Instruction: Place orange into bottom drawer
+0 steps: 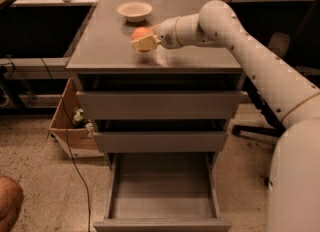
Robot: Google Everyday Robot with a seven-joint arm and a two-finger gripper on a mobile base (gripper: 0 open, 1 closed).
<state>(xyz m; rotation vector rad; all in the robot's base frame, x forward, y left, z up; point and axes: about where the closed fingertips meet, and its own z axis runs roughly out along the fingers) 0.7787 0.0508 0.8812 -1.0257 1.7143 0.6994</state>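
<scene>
The orange (140,32) is held between the fingers of my gripper (143,40), a little above the grey cabinet top (105,41), near its middle. The gripper is shut on it; only the orange's upper part shows above the cream fingers. My white arm reaches in from the right. The bottom drawer (162,188) is pulled out wide at the foot of the cabinet, and its tray shows nothing inside. The two drawers above it are pushed in.
A shallow cream bowl (134,11) stands at the back of the cabinet top. A cardboard box (70,126) and a black cable lie on the floor at the left. A chair base (255,126) stands at the right. Desks run behind.
</scene>
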